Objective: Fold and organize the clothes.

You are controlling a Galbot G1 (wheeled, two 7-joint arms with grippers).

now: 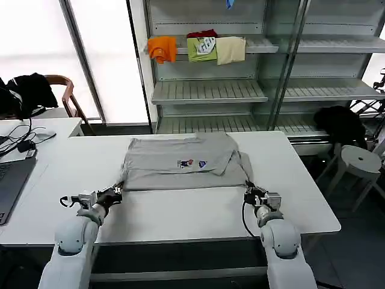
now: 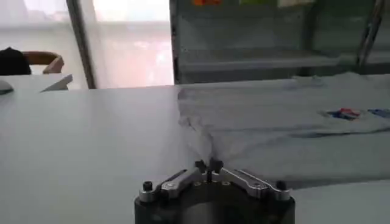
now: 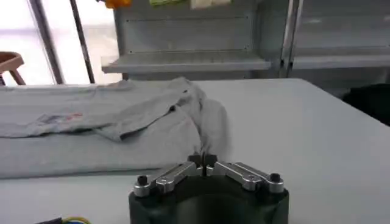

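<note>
Garment: your light grey T-shirt lies on the white counter, spread across its far half, chest print facing up.
Left gripper: your left gripper is at the shirt's near left corner, fingers pinched together on the hem; the left wrist view shows the cloth drawn up into the closed tips.
Right gripper: your right gripper holds the near right corner the same way, closed on a pucker of fabric.
Done so far: the right sleeve side looks already turned in over the body, leaving a rumpled ridge there.
Left to do: I'd judge you are early; the lengthwise fold from the near hem is not yet made, nor any stacking.
Writing: the print is red and blue, but no letters can be read. The green folded garment on the shelf carries a mark, also unreadable.
</note>
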